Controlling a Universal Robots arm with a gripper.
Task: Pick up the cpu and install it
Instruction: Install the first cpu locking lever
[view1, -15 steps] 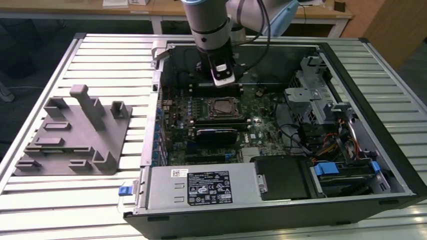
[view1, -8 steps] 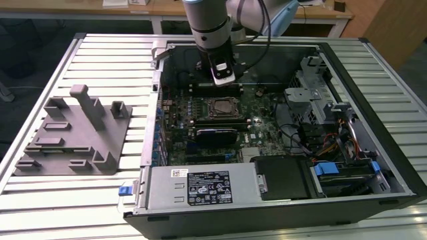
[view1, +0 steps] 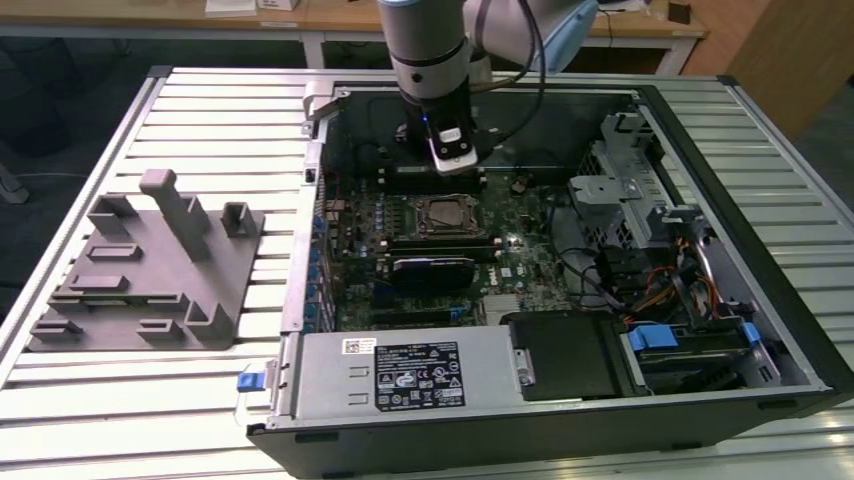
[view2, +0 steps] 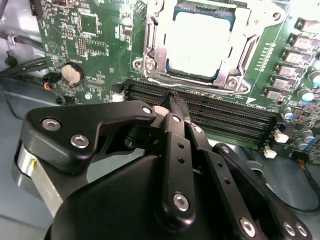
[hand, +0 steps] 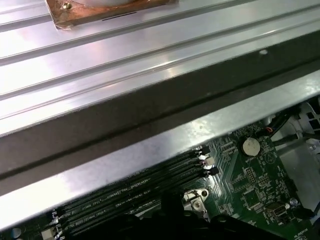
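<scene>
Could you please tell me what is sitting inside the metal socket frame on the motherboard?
The cpu lies flat inside the socket frame, silvery top exposed. The contacts beneath it are covered. The end effector hangs apart from it, over the memory slots.

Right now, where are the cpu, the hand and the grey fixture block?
cpu (view2: 200, 42), second wrist view, middle of its silvery top.
hand (view2: 176, 102), second wrist view, at its closed fingertips.
grey fixture block (view1: 140, 270), exterior view, its flat base.
</scene>
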